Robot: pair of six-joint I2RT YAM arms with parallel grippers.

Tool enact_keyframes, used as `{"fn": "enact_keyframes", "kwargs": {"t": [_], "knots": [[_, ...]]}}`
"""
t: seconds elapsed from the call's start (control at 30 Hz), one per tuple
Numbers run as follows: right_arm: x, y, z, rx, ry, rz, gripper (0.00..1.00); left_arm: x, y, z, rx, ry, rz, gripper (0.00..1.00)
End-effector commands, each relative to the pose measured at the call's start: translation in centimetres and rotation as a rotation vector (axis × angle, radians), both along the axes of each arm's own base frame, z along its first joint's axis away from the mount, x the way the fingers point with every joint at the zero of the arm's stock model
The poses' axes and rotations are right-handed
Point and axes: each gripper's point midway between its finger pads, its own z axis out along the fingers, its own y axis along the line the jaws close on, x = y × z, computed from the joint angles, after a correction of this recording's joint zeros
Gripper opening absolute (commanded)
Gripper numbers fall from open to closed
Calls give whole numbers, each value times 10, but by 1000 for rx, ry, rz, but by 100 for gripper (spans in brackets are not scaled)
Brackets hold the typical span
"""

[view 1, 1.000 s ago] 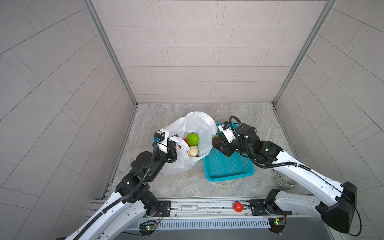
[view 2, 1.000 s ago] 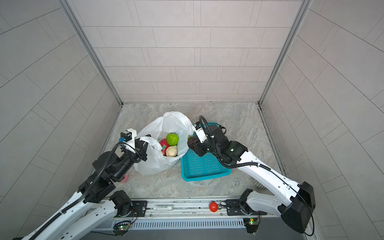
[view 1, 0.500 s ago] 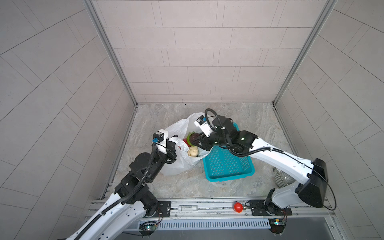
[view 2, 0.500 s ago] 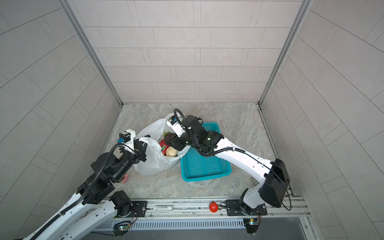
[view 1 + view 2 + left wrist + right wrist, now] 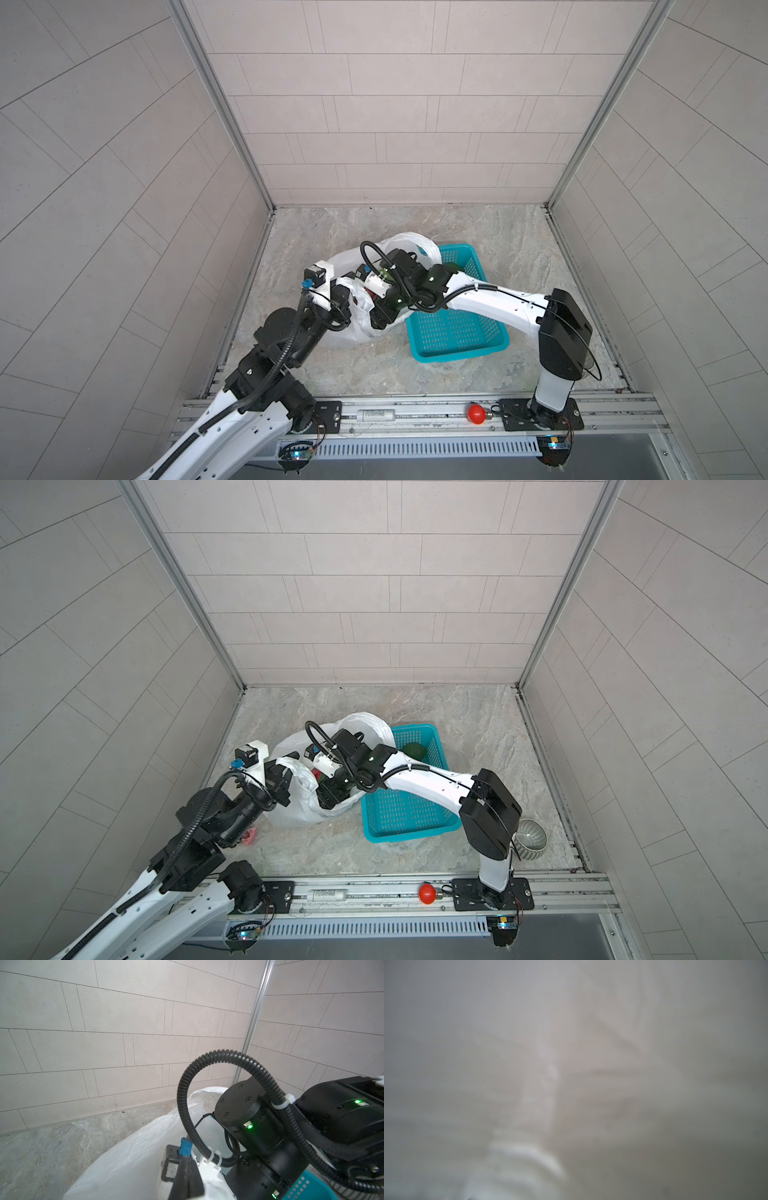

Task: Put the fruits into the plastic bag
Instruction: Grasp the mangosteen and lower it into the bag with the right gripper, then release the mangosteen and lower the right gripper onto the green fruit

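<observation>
white, thin and crinkly plastic is what the bag point(image 5: 347, 336) is made of; it is slumped against the side of a teal basket point(image 5: 457, 332). its rim is pinched tight by the left gripper point(image 5: 341, 305) and lifted so the mouth gapes. the right gripper point(image 5: 330, 798) is sunk into that mouth; whether its jaws are parted or closed on something cannot be told, as only blurred plastic is seen in its wrist view. any release is best made low, over the fruits inside, where a red fruit point(image 5: 319, 776) is glimpsed, and the wrist withdrawn without snagging the film. a dark green avocado point(image 5: 415, 751) is seen in the basket.
</observation>
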Motion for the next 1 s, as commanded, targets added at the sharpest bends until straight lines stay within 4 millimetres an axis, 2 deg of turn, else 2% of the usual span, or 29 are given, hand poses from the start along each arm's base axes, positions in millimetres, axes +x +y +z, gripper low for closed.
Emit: {"fn": "enact_keyframes", "kwargs": {"t": [0.0, 0.17, 0.4, 0.53, 0.67, 0.77, 0.83, 0.9, 0.97], "knots": [[1, -13, 29, 29, -73, -13, 80, -2, 0, 10, -32, -23, -8, 0], [10, -34, 59, 67, -154, -61, 79, -1, -3, 9, -33, -10, -19, 0], [6, -76, 136, 199, -302, -104, 77, 1, -5, 7, -34, -7, -15, 0], [15, -116, 182, 266, -413, -204, 77, 4, -7, 5, -29, 0, -18, 0], [47, -175, 209, 295, -546, -475, 78, 6, -10, 4, -33, 3, -21, 0], [82, -241, 201, 243, -578, -835, 81, 8, -12, 3, -32, 6, -22, 0], [99, -283, 177, 187, -528, -1054, 82, 9, -13, 2, -30, 9, -26, 0], [109, -298, 148, 165, -427, -1127, 82, 9, -14, 1, -28, 12, -26, 0], [115, -299, 122, 147, -325, -1144, 82, 9, -14, 1, -29, 14, -28, 0]]}}
